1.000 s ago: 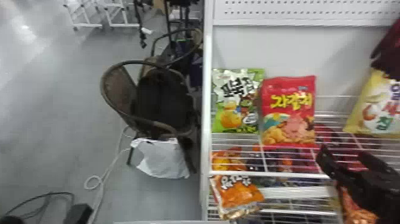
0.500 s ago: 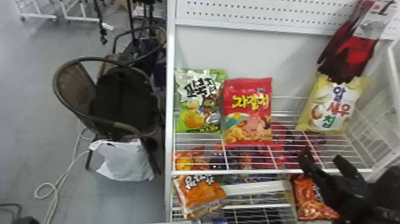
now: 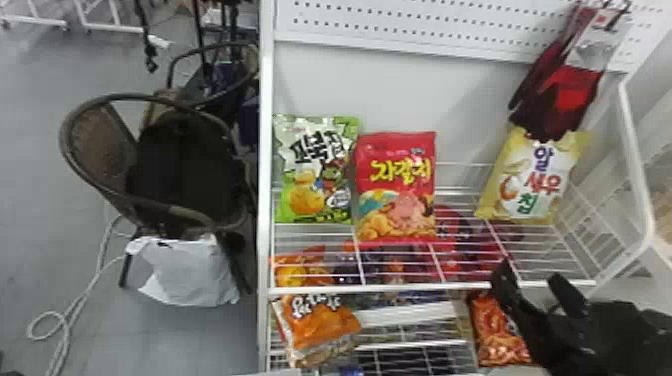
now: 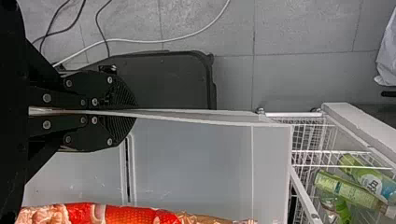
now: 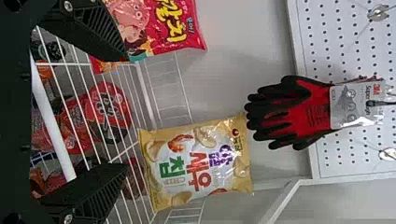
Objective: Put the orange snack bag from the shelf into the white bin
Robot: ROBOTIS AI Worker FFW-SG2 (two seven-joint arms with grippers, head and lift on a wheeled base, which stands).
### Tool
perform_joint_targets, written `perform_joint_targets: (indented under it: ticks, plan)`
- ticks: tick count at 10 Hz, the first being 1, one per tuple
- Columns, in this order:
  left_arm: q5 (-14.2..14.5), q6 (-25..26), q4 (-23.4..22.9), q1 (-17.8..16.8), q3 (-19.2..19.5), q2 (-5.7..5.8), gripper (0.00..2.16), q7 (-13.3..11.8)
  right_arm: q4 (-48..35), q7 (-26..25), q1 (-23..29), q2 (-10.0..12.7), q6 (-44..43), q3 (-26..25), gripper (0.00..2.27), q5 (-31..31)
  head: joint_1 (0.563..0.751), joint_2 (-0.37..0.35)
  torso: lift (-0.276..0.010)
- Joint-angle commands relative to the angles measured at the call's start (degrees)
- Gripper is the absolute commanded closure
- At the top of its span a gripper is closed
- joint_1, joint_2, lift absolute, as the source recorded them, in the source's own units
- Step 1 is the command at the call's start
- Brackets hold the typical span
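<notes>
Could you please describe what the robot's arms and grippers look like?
Both grippers are black. The left gripper has rounded, finely ridged fingertips and round silvery screws along its links. The right gripper has tapering, ribbed fingers, also with silvery screws. The right arm is black too.

Three upright glossy snack bags (image 3: 395, 187) beyond the right gripper (image 3: 531, 275)
One green, one red, one yellow; two dark round-backed chairs (image 3: 182, 175).

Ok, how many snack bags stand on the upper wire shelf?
3: the green bag at the left end, the red bag next to it, and the yellow bag towards the right end, under the hanging gloves. Any behind them would be hidden.
</notes>
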Motion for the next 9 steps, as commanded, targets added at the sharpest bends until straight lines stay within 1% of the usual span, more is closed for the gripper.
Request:
perform_joint_targets:
  ticks: [1, 9]
  plan:
    - [0.01, 0.24, -0.01, 0.18, 0.19, 0.09, 2.13, 0.0, 0.81, 0.0, 0.32, 0.09, -1.69, -0.05, 0.08, 0.0, 0.695, -0.209, 0.001]
    - [-0.26, 0.24, -0.36, 0.71, 0.1, -0.18, 2.13, 0.0, 0.81, 1.58, 0.84, 0.0, -1.69, 0.04, 0.08, 0.0, 0.695, -0.21, 0.001]
